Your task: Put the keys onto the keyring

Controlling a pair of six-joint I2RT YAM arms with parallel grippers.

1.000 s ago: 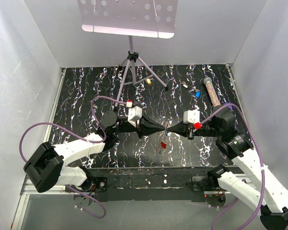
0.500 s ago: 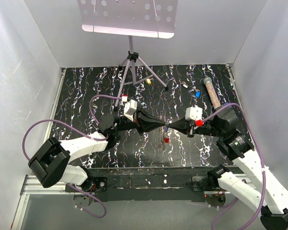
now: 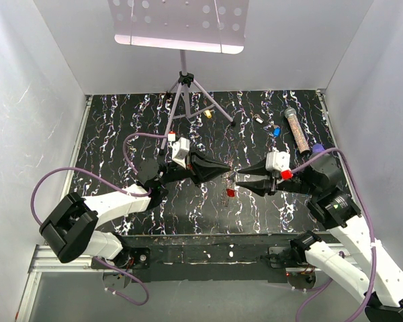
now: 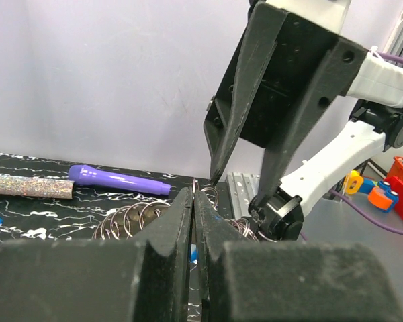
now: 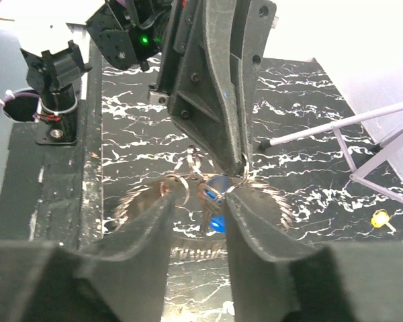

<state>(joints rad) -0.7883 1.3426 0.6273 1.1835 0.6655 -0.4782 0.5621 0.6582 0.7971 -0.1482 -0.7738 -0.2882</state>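
Pinching the keyring mid-table, left gripper is clamped tight on it. Red key and blue key hang at the ring. Right gripper sits just beside, fingers parted, gripping nothing.

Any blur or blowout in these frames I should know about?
Right wrist: keyring smeared, likely motion blur; right fingers soft; top-right corner washed out. Left wrist: left fingers soft, keyring behind them clearer, wall bright. Top: sharp, evenly lit, keyring tiny.
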